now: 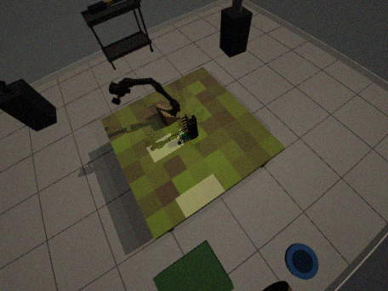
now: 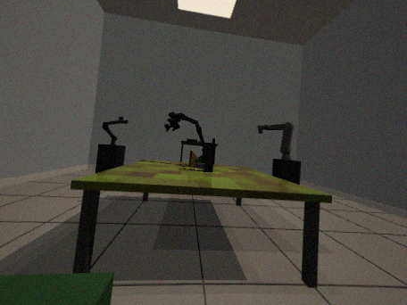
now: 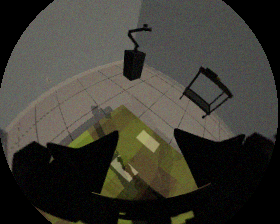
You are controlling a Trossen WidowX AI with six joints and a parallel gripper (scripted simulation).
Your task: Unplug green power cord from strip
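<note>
Hovering high off the worktop [image 1: 238, 150], the gripper [image 1: 116, 94] has its fingers apart on nothing. Strip [image 1: 190, 126] with green cord [image 1: 180, 138] sits well apart, so reach comes first.

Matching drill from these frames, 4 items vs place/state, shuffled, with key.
Items:
1. pincer
2. power strip
3. blue disc
4. shelf cart

Place/state:
A. on the floor, near the room's edge
B. standing on the patchwork table
C. open, raised, away from the strip
D. on the floor beyond the table, something dark on its top shelf

Pairs: 1-C, 2-B, 3-A, 4-D
</note>
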